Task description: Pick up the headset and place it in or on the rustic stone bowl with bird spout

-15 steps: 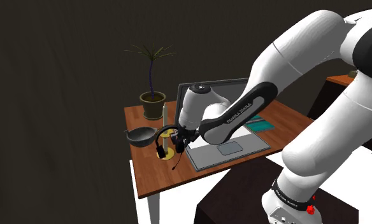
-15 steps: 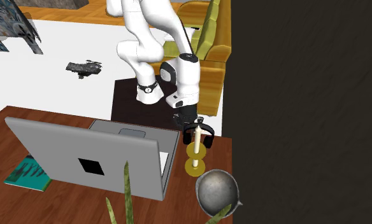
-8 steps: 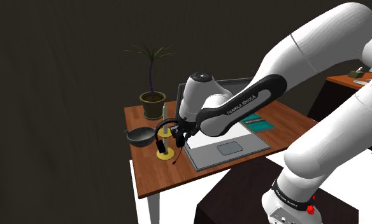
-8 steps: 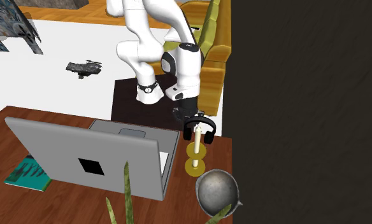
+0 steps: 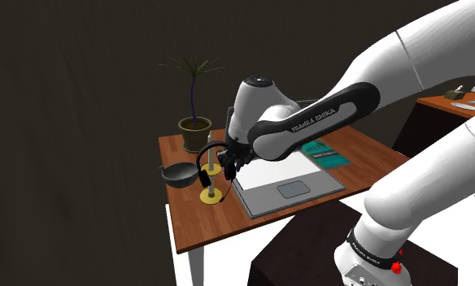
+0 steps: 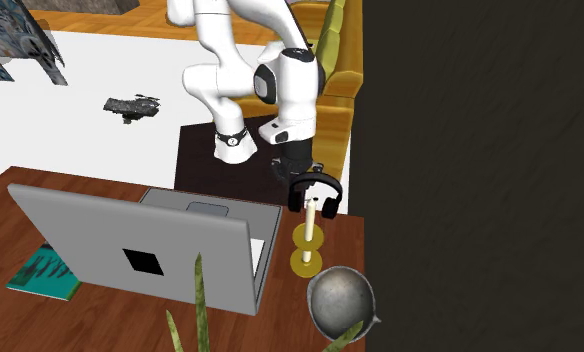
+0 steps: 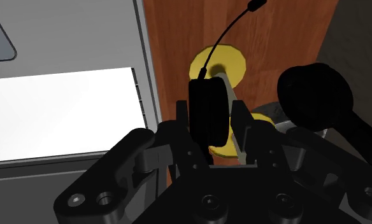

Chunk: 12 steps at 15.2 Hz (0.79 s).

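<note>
the gripper (image 7: 209, 127) is clenched on one ear cup of the headset (image 6: 314, 192), at the top of the yellow stand (image 6: 305, 262) by the table (image 5: 220, 226) edge.

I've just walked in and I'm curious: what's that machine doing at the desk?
A white robot arm has a black headset clasped by one ear cup in its pincer. It holds the headset up near the top of a yellow stand on a wooden desk, beside an open laptop. A dark grey bowl sits next to the stand, and the headset is not in it yet.
</note>
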Available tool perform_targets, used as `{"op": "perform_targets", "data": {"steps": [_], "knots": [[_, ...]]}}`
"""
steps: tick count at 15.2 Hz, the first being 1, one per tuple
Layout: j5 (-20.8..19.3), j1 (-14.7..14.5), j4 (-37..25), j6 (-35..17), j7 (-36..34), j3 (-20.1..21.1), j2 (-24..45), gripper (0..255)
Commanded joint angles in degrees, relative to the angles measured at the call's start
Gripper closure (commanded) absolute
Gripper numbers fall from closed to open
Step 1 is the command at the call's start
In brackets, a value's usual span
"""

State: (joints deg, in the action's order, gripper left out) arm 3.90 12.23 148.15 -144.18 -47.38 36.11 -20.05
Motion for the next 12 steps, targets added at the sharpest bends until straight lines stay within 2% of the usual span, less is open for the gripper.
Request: {"op": "perform_targets", "data": {"steps": [1,8,12], "knots": [[0.9,-0.6,-0.6,1.8,1.1,-1.0,-1.4,255],[2.2,-1.7,-3.3,7.4,2.8,-2.8,-4.5,255],[-4.2,3.5,-11.7,6.5,-0.1,0.0,5.6,255]]}}
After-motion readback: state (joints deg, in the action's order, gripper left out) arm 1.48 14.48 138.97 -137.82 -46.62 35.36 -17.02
